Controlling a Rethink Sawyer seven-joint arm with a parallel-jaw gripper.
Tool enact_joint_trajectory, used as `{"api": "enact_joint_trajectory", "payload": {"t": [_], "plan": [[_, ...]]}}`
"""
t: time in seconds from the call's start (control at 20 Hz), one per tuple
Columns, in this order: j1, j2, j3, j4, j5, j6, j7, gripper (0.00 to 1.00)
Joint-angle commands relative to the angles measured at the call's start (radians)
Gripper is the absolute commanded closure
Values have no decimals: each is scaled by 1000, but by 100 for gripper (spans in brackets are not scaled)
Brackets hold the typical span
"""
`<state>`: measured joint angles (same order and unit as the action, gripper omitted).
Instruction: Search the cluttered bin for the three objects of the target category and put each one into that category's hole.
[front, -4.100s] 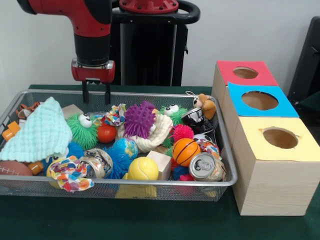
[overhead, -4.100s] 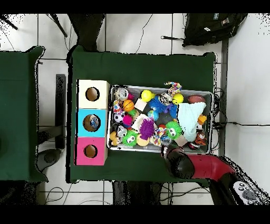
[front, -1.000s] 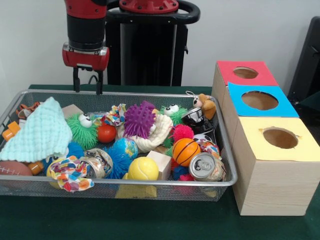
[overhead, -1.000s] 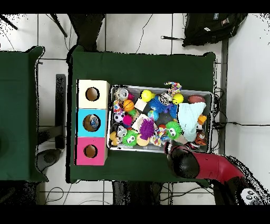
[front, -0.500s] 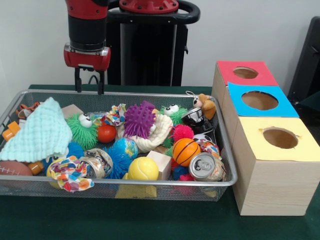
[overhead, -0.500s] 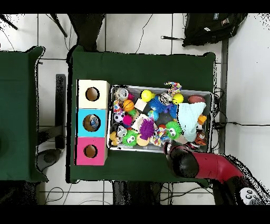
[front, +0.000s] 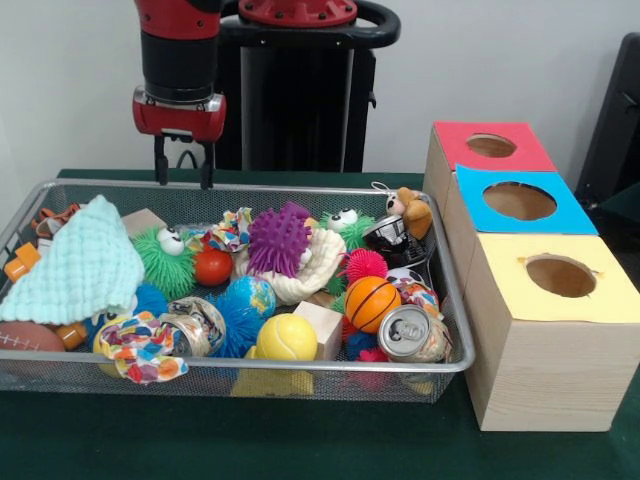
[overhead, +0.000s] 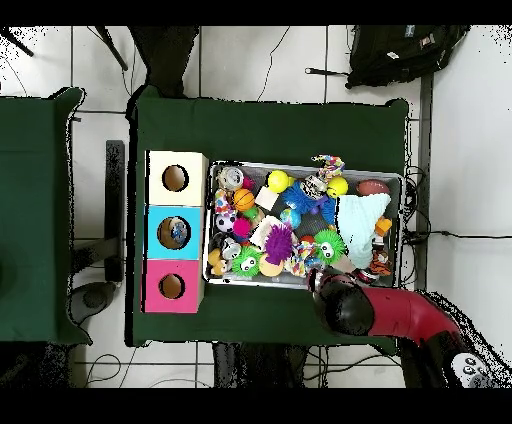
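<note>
Gripper (front: 183, 176) hanging above bin's (front: 300, 188) far rim, fingers spread apart, holding nothing. Target category unclear. Judging best approach: lowering straight onto one exposed toy, avoiding mesh wall. Purple spiky ball (front: 279, 238) lying nearer bin's middle, below and beside gripper, well apart.

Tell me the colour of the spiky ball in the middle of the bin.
Purple; the spiky ball shows best in the front view.

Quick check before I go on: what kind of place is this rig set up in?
Probably a robotics lab or test room: a green-covered table on a tiled floor, a wire bin crammed with toys, and three wooden sorting boxes with coloured tops and holes.
</note>
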<state>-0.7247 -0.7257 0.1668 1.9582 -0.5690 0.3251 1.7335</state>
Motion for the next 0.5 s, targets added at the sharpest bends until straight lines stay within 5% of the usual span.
{"api": "enact_joint_trajectory", "payload": {"t": [0.05, 0.5], "plan": [[8, 1, 98, -45, 52, 116, -5, 0], [12, 57, 93, -88, 43, 79, 9, 0]]}}
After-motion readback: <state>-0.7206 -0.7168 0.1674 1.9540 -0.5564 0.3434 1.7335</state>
